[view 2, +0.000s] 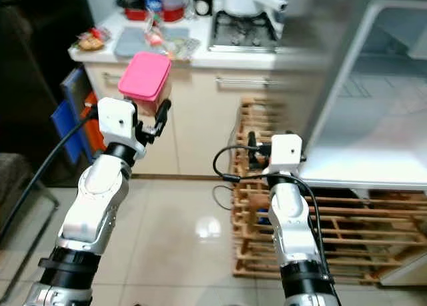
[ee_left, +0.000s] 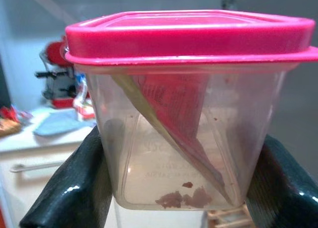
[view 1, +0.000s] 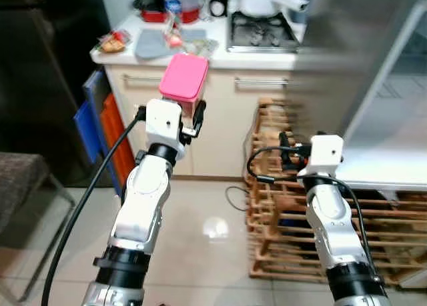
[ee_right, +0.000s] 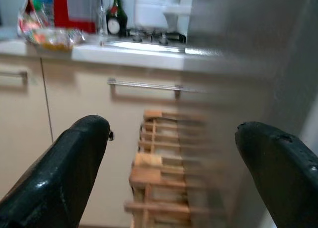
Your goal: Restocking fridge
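Left wrist view: the left gripper (ee_left: 181, 181) clamps a clear plastic container (ee_left: 184, 138) with a pink lid (ee_left: 191, 34), one black finger (ee_left: 69, 188) pressed against each side wall, with a red packet (ee_left: 174, 104) leaning inside. The right gripper (ee_right: 184, 173) is spread wide and holds nothing. Ahead of it stand a wooden rack (ee_right: 159, 178) and, to its right, the open fridge (view 1: 393, 86).

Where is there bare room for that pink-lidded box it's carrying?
The white fridge shelf beside the right gripper looks bare. The counter left of the stove is crowded with packets and bottles.
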Robot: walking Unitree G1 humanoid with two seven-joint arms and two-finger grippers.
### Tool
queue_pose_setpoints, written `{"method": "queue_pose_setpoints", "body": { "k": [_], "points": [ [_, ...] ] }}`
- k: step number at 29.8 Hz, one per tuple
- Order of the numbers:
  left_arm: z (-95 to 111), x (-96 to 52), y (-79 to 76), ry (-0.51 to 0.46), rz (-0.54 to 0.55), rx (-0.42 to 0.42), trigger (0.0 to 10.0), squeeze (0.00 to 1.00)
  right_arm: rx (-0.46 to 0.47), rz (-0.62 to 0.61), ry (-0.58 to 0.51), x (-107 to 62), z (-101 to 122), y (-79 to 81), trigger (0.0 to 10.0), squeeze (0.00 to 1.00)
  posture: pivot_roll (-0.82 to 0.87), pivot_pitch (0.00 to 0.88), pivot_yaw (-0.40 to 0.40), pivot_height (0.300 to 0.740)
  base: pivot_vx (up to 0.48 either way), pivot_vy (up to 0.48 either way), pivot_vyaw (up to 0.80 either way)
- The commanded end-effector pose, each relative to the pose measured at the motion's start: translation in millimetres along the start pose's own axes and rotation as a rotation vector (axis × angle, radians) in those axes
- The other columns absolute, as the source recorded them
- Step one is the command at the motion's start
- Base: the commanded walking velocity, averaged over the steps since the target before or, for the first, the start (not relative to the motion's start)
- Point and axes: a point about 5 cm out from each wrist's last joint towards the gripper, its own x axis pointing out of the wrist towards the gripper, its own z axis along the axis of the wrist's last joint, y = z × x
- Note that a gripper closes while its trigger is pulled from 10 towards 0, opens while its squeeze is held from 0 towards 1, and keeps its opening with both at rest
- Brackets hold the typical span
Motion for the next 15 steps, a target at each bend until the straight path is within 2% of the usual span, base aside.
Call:
{"method": "queue_pose_setpoints", "body": {
  "k": [1,8,12,15],
  "points": [
    [5.0,0.5,4.0,-0.021,0.001,0.005,10.0,0.0,0.014,0.022,-0.023,0.0,5.2,5.5,10.0,0.0,-0.1,0.0,0.026,0.74,0.0,-0.48,0.0],
    [7.0,-0.5,2.7,-0.032,-0.011,0.001,10.0,0.0,0.028,0.071,-0.025,-6.1,4.5,6.6,10.0,0.0,-0.1,0.0,0.019,0.74,0.0,-0.48,0.0],
    [7.4,-2.1,2.8,-0.035,-0.017,-0.006,10.0,0.0,0.004,0.078,0.009,-16.6,-5.1,-2.2,10.0,0.0,-0.1,0.0,0.013,0.74,0.0,-0.48,0.0],
    [7.8,-2.3,2.1,-0.038,-0.021,-0.007,10.0,0.0,-0.001,0.078,0.016,-18.3,-6.5,-4.8,10.0,0.0,-0.1,0.0,0.011,0.74,0.0,-0.48,0.0]
  ]
}}
